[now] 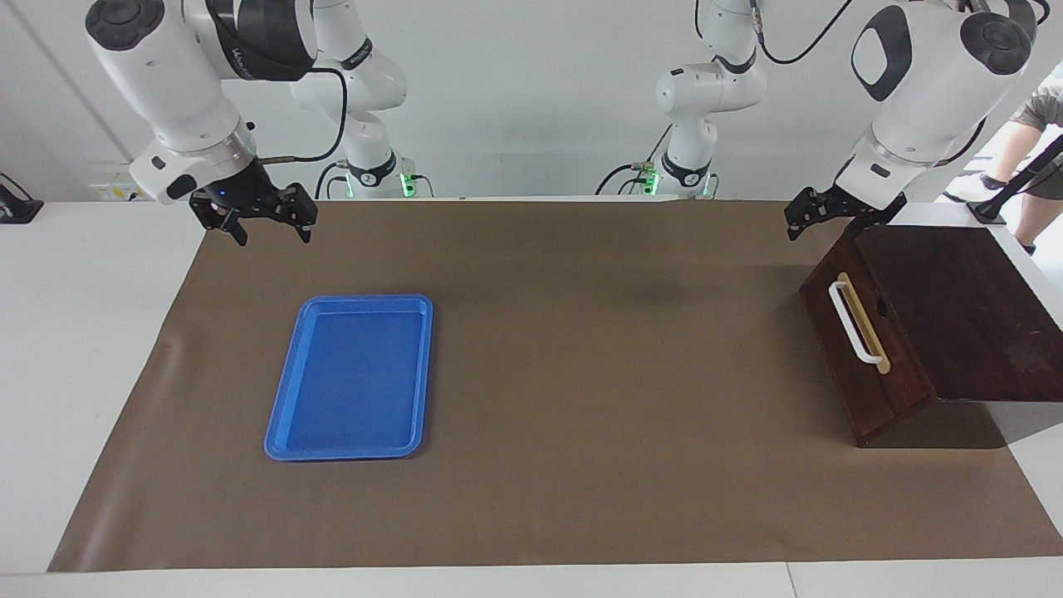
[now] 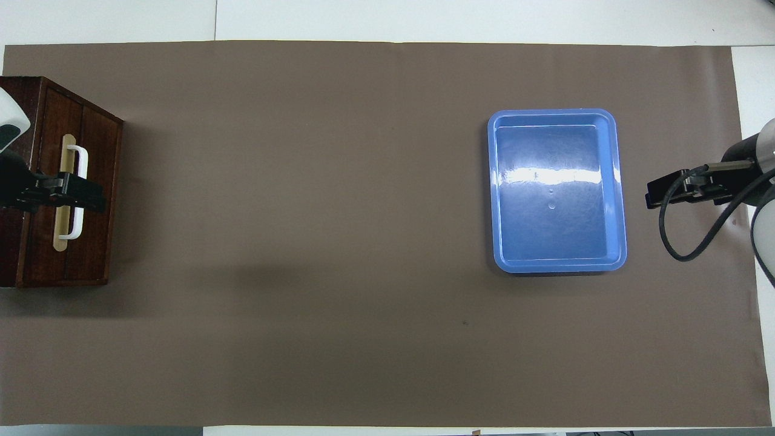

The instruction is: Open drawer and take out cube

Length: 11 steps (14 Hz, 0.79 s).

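The dark brown wooden drawer (image 1: 872,349) stands shut at the left arm's end of the table, its white bar handle (image 1: 851,322) facing the middle of the table. It also shows in the overhead view (image 2: 91,254). The yellow cube is hidden. My left gripper (image 1: 833,218) hangs open in the air just above the drawer's top corner; in the overhead view (image 2: 82,200) it lies over the handle (image 2: 82,160). My right gripper (image 1: 270,226) is open and empty, raised over the mat's edge at the right arm's end, also in the overhead view (image 2: 657,194).
A flat blue tray (image 1: 286,444) lies empty on the brown mat (image 1: 581,374) toward the right arm's end, also in the overhead view (image 2: 619,181). A person stands off the table past the drawer (image 1: 1042,124).
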Each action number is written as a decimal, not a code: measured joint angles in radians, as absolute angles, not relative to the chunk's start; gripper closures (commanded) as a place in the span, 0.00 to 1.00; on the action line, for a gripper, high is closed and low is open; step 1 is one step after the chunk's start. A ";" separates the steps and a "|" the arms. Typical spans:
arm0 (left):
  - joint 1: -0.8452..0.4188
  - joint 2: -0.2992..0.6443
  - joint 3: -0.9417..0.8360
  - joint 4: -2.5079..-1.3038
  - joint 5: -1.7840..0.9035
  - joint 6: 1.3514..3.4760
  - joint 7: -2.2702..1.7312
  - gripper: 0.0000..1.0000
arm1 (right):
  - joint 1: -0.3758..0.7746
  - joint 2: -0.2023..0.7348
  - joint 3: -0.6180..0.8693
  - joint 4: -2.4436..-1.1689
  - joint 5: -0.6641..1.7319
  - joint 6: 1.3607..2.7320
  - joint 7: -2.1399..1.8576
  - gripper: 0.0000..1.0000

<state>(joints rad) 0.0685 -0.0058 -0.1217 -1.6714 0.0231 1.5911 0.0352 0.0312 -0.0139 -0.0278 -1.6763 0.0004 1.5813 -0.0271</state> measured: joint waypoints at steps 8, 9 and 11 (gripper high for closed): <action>0.044 0.022 -0.129 -1.826 0.345 1.864 0.037 0.00 | 0.031 -0.016 -0.028 -1.677 0.000 1.581 -0.027 0.00; 0.041 0.037 -0.130 -1.838 0.370 1.890 0.037 0.00 | 0.031 -0.017 -0.028 -1.676 0.000 1.581 -0.027 0.00; 0.040 0.073 -0.130 -1.858 0.419 1.950 0.037 0.00 | 0.030 -0.020 -0.028 -1.676 0.001 1.581 -0.027 0.00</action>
<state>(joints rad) 0.0400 0.0733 -0.1297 -1.8580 0.4194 1.9496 0.0368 0.0305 -0.0198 -0.0281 -1.6760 0.0012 1.5813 -0.0271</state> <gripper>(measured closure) 0.000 0.000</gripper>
